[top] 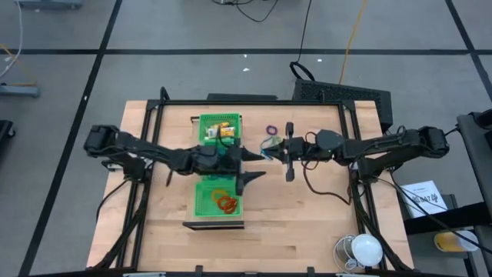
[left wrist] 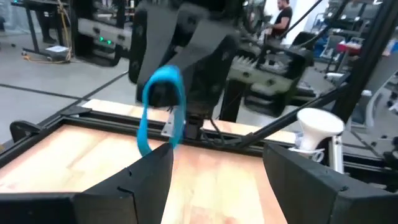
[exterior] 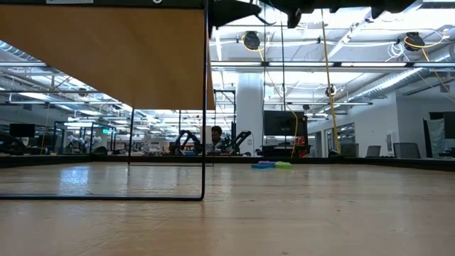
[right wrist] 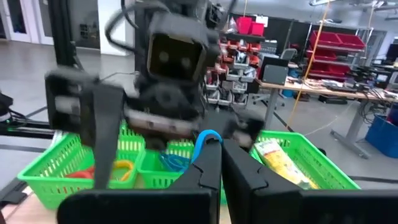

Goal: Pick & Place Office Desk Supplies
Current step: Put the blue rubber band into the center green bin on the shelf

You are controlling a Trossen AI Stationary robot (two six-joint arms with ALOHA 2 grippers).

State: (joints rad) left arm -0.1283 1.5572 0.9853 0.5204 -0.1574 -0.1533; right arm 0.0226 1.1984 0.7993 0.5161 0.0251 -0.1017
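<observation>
A thin blue loop (left wrist: 180, 93) is the supply in hand; my right gripper (top: 267, 152) is shut on it above the table's middle, just right of the long green tray (top: 201, 201). My left gripper (top: 259, 165) hovers open over the tray's right edge, facing the right gripper. One of its fingers (left wrist: 149, 180) stands in line with the loop, and I cannot tell whether they touch. In the right wrist view the loop (right wrist: 204, 135) sticks up from my right gripper (right wrist: 222, 149). More loops lie on the table: a purple one (top: 271, 128) and a few others (exterior: 274, 165). My right gripper pinches the blue loop between its two fingertips (right wrist: 208, 158), which hide the place of contact. It comes in roughly level from the table's right side. The loop is lifted clear of the table, and it stands up in an arc above the fingertips (left wrist: 144, 134).
The tray holds orange-red loops (top: 225, 202) in its near compartment, blue ones (right wrist: 174, 163) in the middle and yellow pieces (top: 221, 131) in the far one. A white bulb-shaped object (top: 366, 249) stands near the table's near right corner. Black frame rails (top: 254, 101) border the table.
</observation>
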